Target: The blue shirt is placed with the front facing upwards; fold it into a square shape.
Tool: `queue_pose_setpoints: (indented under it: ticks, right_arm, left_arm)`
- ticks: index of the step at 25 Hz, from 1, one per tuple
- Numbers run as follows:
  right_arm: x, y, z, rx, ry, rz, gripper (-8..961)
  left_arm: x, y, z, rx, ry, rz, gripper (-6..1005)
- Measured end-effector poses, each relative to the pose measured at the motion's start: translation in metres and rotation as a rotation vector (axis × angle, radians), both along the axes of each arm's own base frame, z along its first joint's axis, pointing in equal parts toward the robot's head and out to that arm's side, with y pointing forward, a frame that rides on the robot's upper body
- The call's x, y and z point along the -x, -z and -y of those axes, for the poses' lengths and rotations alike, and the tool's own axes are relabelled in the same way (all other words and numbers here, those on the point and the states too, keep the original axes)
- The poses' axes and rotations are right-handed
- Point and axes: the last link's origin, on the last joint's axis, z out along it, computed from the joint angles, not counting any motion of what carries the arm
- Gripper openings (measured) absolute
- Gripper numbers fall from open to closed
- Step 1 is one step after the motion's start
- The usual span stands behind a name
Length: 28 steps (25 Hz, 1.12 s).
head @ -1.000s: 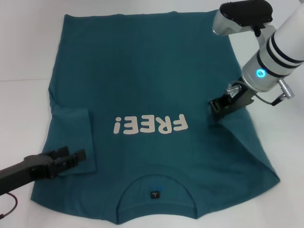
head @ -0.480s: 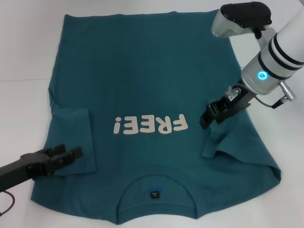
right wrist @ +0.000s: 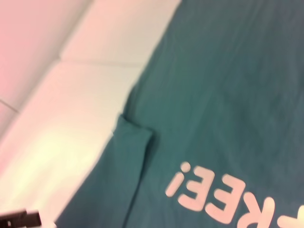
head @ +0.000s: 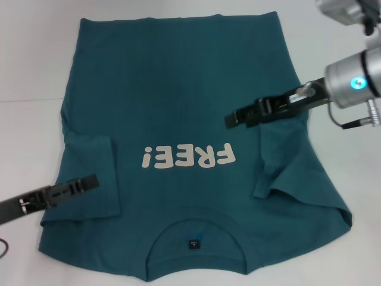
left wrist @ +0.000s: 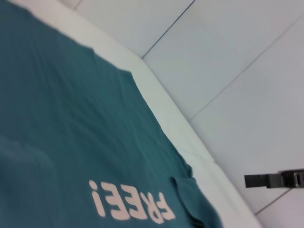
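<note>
The blue shirt (head: 184, 119) lies front-up on a white table (head: 30, 59), both sleeves folded inward. The right gripper (head: 235, 118) hovers at 2 o'clock, the left gripper (head: 89, 182) at 8 o'clock; the left is open and the right is opening. Pale floor tiles (left wrist: 228, 71) surround the table.

blue shirt (head: 178, 107) face-up, both sleeves folded inward

Lettering on the shirt

We read one word, "FREE!" (head: 189, 157), in white on the front of the blue shirt (head: 178, 77); from the head view it stands upside down. We cannot read the small dark tag (head: 194, 243) inside the collar.
</note>
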Motion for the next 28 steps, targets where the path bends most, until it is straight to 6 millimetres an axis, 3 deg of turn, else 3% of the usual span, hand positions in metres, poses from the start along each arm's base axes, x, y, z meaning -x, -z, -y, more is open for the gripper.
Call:
queue_pose_setpoints:
  ticks: [9, 15, 28]
  right_arm:
    - [-0.019, -0.012, 0.016, -0.027, -0.056, -0.131, 780]
    - [-0.027, -0.009, 0.023, -0.025, -0.061, -0.137, 944]
    - [-0.030, -0.012, 0.024, -0.028, -0.058, -0.130, 937]
  left_arm:
    - [0.004, -0.026, 0.002, 0.164, -0.285, 0.188, 751]
    - [0.028, -0.035, 0.016, 0.187, -0.472, 0.241, 751]
    - [0.051, -0.017, 0.027, 0.226, -0.617, 0.234, 750]
